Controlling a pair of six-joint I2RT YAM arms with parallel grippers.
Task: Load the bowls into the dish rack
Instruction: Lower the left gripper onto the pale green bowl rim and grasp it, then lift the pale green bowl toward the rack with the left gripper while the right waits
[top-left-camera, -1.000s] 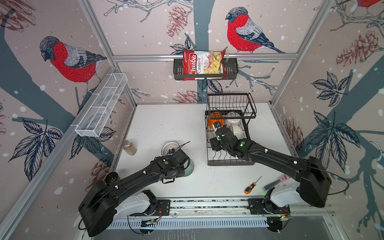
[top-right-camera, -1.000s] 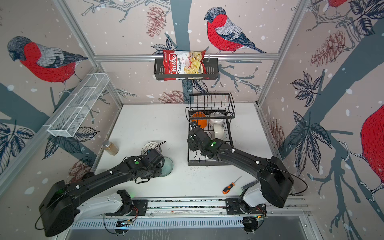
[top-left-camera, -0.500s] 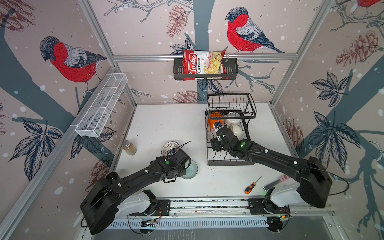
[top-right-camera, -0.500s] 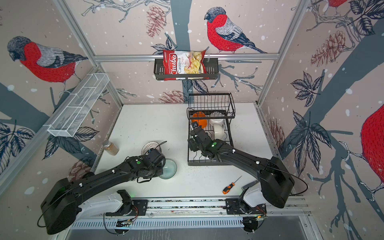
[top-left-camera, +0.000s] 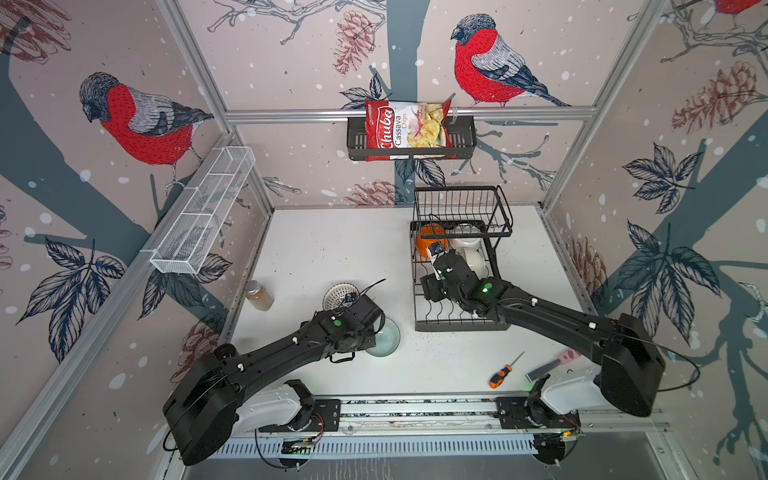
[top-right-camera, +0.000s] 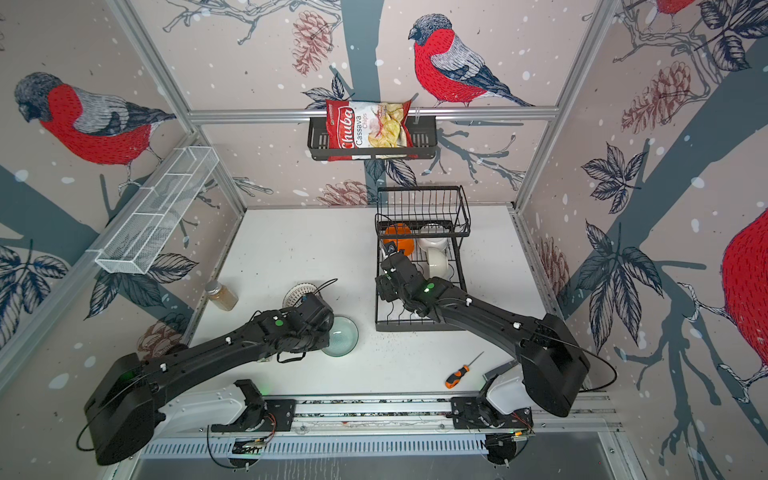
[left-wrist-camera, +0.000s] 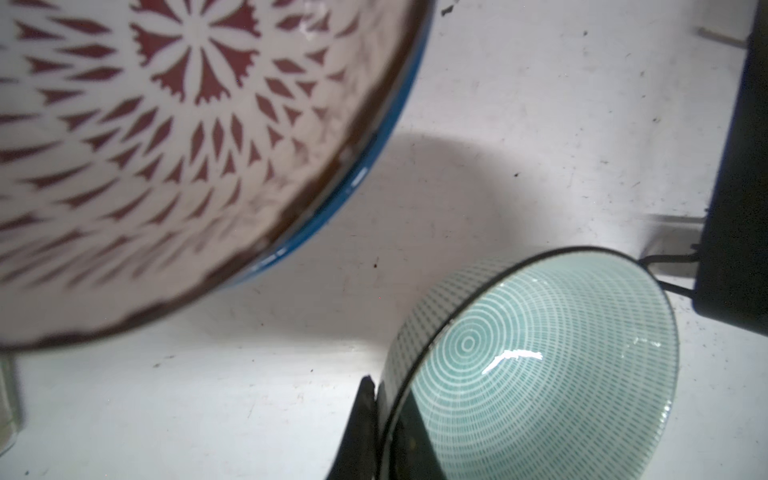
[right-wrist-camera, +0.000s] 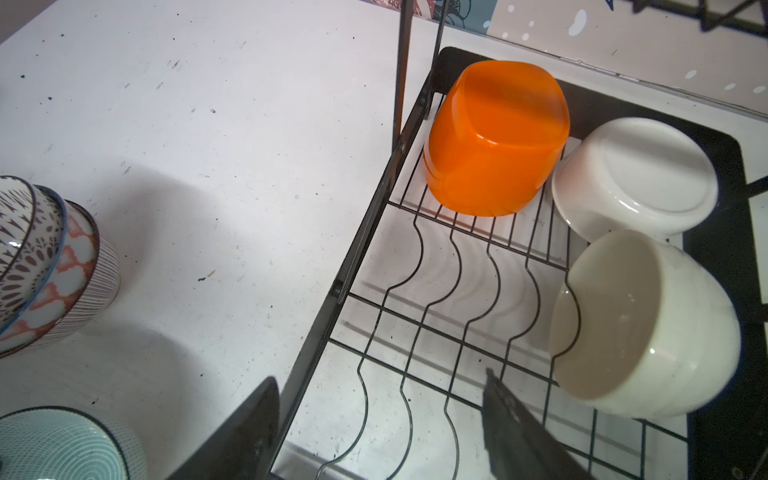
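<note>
The green bowl (left-wrist-camera: 540, 365) is pale teal inside with fine white concentric rings. Outside it is white with tiny green dashes, and it has a thin black rim. The flower bowl (left-wrist-camera: 187, 124) is white with dark maroon petal and dart shapes radiating from its centre, brown at the rim and white with dark petal marks outside. In the stack, the blotched bowl (right-wrist-camera: 72, 266) shows orange-red patches on white, and the striped bowl (right-wrist-camera: 102, 282) has fine dark vertical lines. The dish rack (right-wrist-camera: 357, 257) is black wire. In it are a plain orange bowl (right-wrist-camera: 494, 137), a white bowl (right-wrist-camera: 636, 174) and a cream bowl (right-wrist-camera: 648, 328). The bench (right-wrist-camera: 208, 124) is white, flecked with dark specks.
</note>
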